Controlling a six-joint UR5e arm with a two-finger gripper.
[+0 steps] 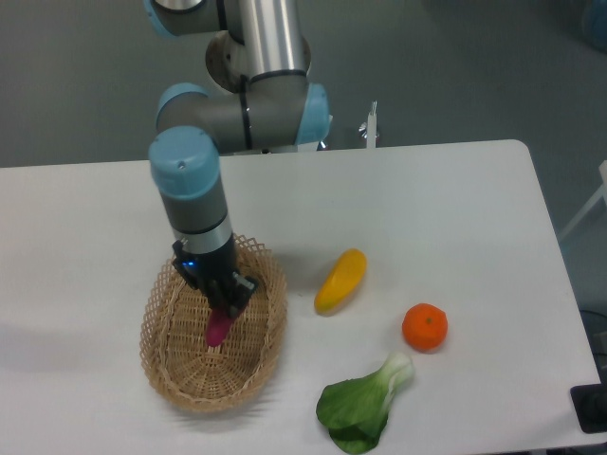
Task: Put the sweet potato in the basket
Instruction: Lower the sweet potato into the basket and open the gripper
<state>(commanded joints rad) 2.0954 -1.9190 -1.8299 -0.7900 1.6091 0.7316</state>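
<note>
Now | gripper [224, 299] clamped on sweet potato [218, 328], lower left, hanging inside wicker basket [156, 318] | risk: released tilted, tuber may lean against the rim; fingers may snag weave.

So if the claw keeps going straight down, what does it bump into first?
Probably the woven floor of the basket. The claw points down over it, shut on the sweet potato, whose tip would likely touch first; the height is hard to judge.
</note>
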